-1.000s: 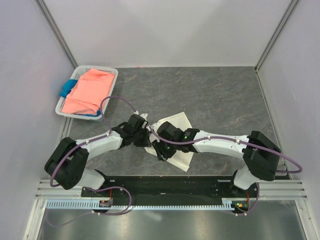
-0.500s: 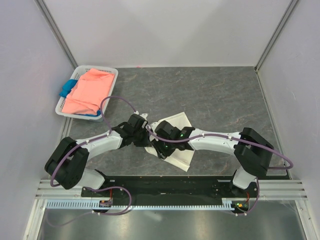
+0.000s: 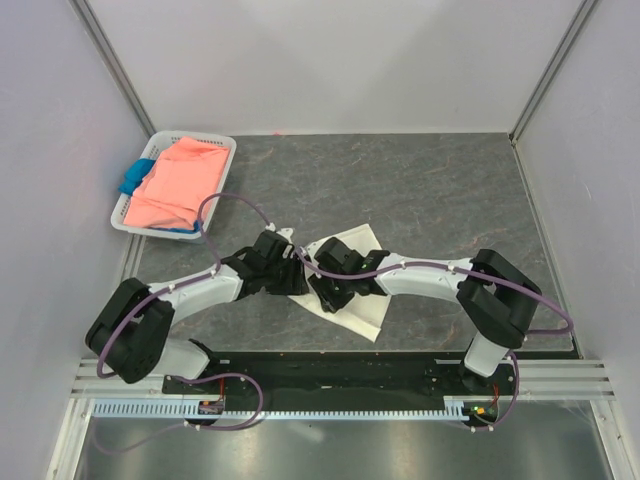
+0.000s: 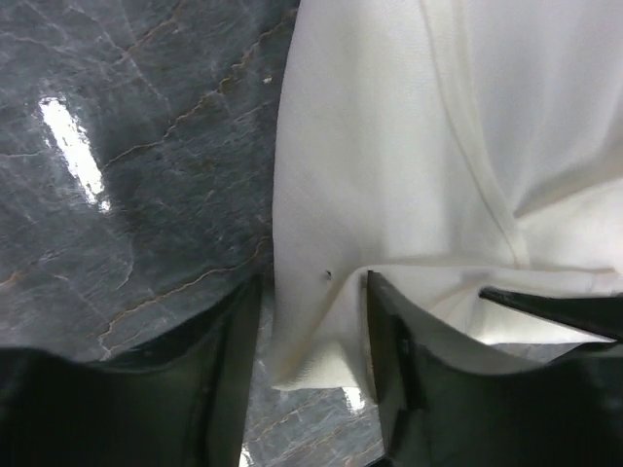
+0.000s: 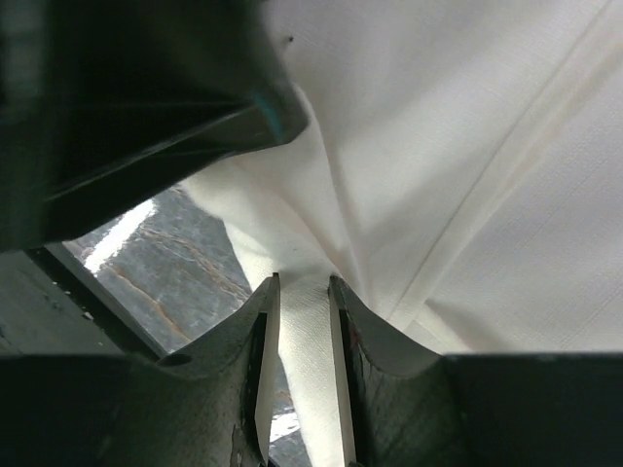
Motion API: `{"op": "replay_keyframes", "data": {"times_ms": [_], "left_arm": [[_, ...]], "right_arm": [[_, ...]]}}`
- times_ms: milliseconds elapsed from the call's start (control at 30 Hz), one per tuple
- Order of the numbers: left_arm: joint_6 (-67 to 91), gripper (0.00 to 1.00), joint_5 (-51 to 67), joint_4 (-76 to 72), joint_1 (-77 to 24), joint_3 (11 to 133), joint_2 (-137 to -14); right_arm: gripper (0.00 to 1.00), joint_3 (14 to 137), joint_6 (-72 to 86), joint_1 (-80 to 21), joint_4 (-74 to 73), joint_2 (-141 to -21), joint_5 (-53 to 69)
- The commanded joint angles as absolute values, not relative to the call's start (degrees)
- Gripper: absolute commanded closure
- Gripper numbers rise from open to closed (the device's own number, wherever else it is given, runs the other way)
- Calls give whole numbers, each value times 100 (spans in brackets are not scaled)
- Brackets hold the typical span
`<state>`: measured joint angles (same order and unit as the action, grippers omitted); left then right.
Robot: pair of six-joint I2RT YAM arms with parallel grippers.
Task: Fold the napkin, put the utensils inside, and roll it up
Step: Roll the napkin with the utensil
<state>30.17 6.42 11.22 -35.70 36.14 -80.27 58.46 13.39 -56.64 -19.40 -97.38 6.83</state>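
The off-white napkin [image 3: 366,312] lies rumpled on the dark table near its front edge, under both wrists. My left gripper [image 3: 297,281] is at the napkin's left corner. In the left wrist view it [image 4: 311,292] is open, and the loose corner of the napkin [image 4: 389,146] lies between its jaws, unpinched. My right gripper [image 3: 323,296] is close beside it. In the right wrist view it [image 5: 304,288] is closing on a raised fold of the napkin [image 5: 467,146]. The utensils are out of view.
A white basket [image 3: 223,150] stands at the back left holding a salmon-pink cloth [image 3: 180,185] and a blue cloth [image 3: 134,181]. Grey walls enclose the table on three sides. The left gripper's dark finger [image 5: 146,97] fills the upper left of the right wrist view.
My left gripper has opened and let go of the napkin corner. The right arm has shifted left and its jaws have narrowed on the fold.
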Motion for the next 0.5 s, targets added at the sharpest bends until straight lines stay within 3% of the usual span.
{"op": "replay_keyframes", "data": {"times_ms": [0, 300, 467], "left_arm": [[3014, 33, 229, 1029, -3568, 3384, -7656], [3304, 10, -387, 713, -3551, 2753, -6602], [3252, 7, -27, 19, -3542, 2067, -5828]], "right_arm": [[66, 5669, 1204, -5502, -1688, -9905, 773], [69, 5458, 1186, -5309, -1441, -10168, 1124], [69, 5467, 1169, -5238, -1380, -10336, 1292]]}}
